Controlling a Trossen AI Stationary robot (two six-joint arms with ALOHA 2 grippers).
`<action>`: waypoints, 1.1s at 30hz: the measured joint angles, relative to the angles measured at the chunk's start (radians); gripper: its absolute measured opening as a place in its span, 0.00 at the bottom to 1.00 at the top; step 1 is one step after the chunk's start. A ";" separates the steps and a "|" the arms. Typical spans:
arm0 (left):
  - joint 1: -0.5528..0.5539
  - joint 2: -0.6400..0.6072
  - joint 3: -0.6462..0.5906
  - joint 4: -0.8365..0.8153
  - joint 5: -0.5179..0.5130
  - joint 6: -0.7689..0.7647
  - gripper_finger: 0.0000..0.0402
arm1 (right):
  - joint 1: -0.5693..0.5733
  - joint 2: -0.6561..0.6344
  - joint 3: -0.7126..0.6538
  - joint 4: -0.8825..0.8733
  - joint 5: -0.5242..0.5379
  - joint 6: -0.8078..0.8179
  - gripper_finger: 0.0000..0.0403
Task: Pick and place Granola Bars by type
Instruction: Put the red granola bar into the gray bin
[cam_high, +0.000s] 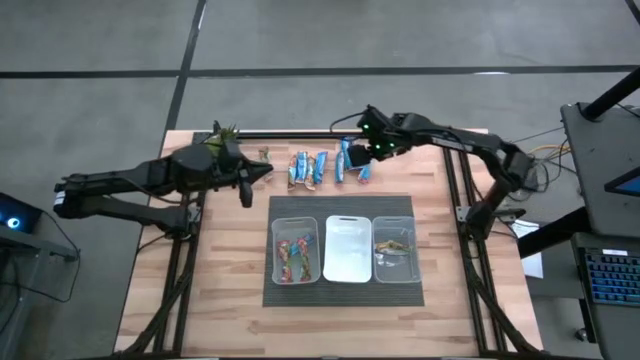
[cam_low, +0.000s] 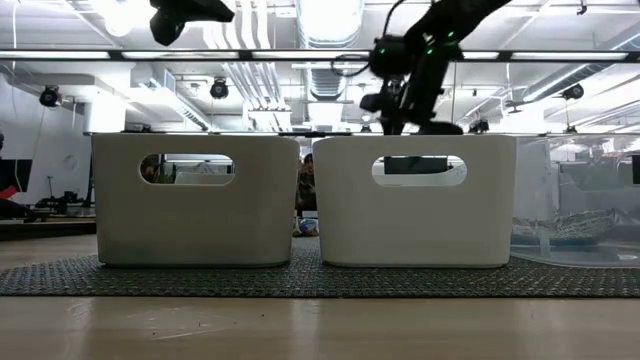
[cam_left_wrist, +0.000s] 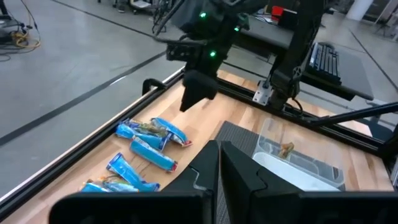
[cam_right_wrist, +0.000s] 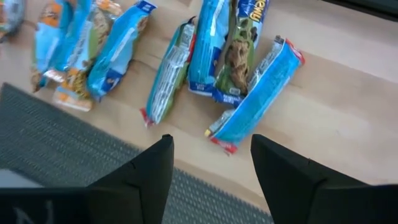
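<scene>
Granola Bars (cam_right_wrist: 255, 99): slim crinkled blue foil wrappers, sealed ends, lying in loose row on bare wood at worktop (cam_high: 220, 290) far edge, just beyond dark woven mat (cam_high: 290, 298). Three rectangular bins (cam_high: 347, 250) on mat: left one holds colourful bars, right one few tan bars. Right gripper (cam_right_wrist: 211, 158) hangs over rightmost bars, jaws spread, nothing between them. Left gripper (cam_high: 262, 172) near plant (cam_high: 222, 134), jaws pressed together, empty. Open wood around mat.

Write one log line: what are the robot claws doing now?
right claw: open above blue bars | left claw: shut, waiting | middle bin: no bars
</scene>
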 joint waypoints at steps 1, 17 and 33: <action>0.000 -0.004 0.000 -0.007 0.000 0.000 0.00 | -0.001 0.017 0.009 0.000 0.000 0.000 0.50; 0.000 -0.026 0.000 -0.019 0.000 0.004 0.00 | -0.061 0.156 0.021 -0.002 -0.008 0.049 0.41; 0.000 -0.027 0.000 -0.018 -0.001 -0.005 0.00 | -0.083 0.222 0.007 -0.007 -0.058 0.078 0.57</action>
